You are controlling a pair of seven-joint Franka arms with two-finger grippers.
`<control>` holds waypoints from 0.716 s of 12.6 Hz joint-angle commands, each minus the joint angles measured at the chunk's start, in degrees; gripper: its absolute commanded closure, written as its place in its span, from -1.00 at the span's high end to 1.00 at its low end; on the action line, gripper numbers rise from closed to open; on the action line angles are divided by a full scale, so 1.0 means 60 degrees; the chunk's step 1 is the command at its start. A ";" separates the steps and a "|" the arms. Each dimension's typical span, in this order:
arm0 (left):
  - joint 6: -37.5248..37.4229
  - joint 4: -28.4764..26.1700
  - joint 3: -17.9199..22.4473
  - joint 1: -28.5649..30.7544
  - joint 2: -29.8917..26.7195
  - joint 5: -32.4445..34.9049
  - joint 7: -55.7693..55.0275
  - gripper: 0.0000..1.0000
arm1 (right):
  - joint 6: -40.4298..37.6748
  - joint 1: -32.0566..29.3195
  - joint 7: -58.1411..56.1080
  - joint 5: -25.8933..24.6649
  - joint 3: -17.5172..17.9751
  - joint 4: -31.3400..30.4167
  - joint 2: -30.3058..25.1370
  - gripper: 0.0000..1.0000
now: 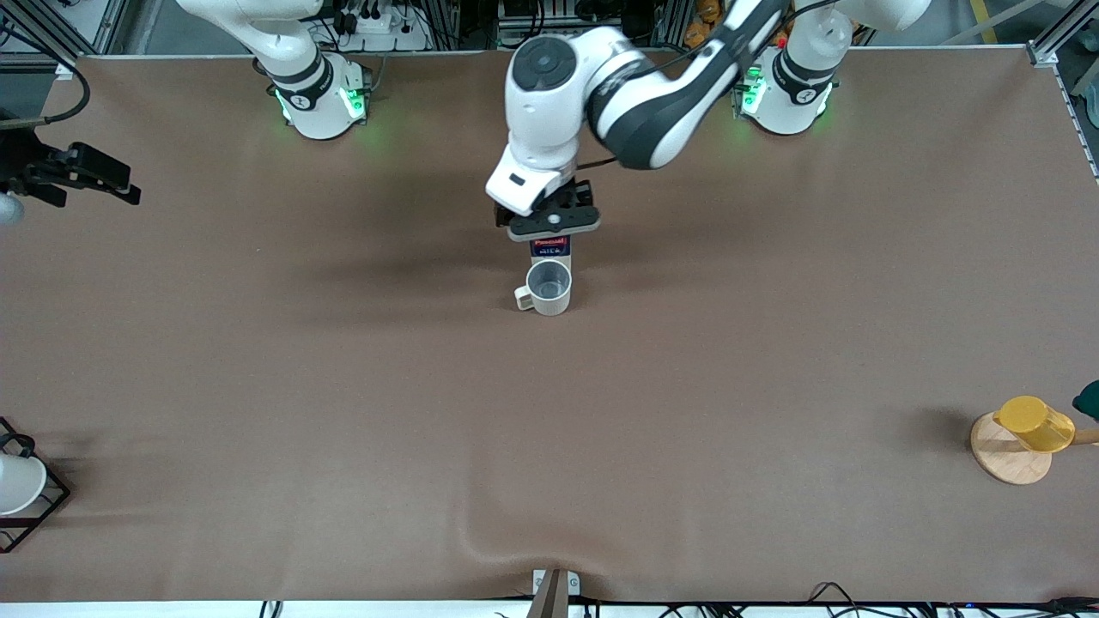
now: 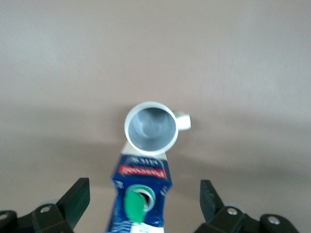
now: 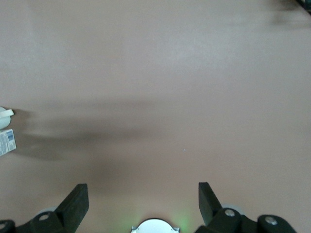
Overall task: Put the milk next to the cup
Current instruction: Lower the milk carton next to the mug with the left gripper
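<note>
The milk, a dark-blue carton with a red band and a green round mark, stands upright on the table right beside the cup, on the side farther from the front camera. The cup is a beige-grey mug with its handle toward the right arm's end. My left gripper hangs just above the milk, open. In the left wrist view its fingers stand wide on either side of the milk, clear of it, with the cup just past it. My right gripper waits open at the right arm's end of the table.
A yellow cup hangs on a wooden mug stand near the front camera at the left arm's end. A white cup in a black wire rack stands at the right arm's end, near the front camera.
</note>
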 commanded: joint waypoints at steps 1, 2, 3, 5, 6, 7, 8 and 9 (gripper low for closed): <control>-0.0655 -0.0236 -0.0052 0.0914 -0.1396 0.0114 0.0050 1.00 | 0.0174 -0.0227 -0.0124 0.0108 0.0157 -0.0047 0.0013 1.00; -0.0889 -0.0222 -0.0052 0.1295 -0.1719 0.0114 0.0224 1.00 | 0.0174 -0.0197 -0.0124 0.0108 0.0157 -0.0047 0.0013 1.00; -0.1138 -0.0222 -0.0052 0.1588 -0.1968 0.0128 0.0516 1.00 | 0.0189 -0.0197 -0.0124 0.0108 0.0157 -0.0091 0.0013 1.00; -0.1622 -0.0236 -0.0052 0.2204 -0.2394 0.0245 0.0753 1.00 | 0.0393 -0.0168 -0.0124 0.0108 0.0171 -0.0237 0.0013 1.00; -0.1682 -0.0236 -0.0052 0.2424 -0.2526 0.0246 0.0754 1.00 | 0.0394 -0.0153 -0.0139 0.0108 0.0186 -0.0223 0.0013 1.00; -0.1856 -0.0236 -0.0052 0.2586 -0.2615 0.0275 0.0841 1.00 | 0.0379 -0.0168 -0.0125 0.0108 0.0186 -0.0252 -0.0001 1.00; -0.2307 -0.0236 -0.0038 0.2631 -0.2746 0.0260 0.1349 1.00 | 0.0321 -0.0153 -0.0124 0.0108 0.0186 -0.0267 -0.0016 1.00; -0.2530 -0.0236 0.0021 0.2704 -0.2762 0.0275 0.1760 1.00 | 0.0291 -0.0153 -0.0124 0.0108 0.0186 -0.0267 -0.0045 1.00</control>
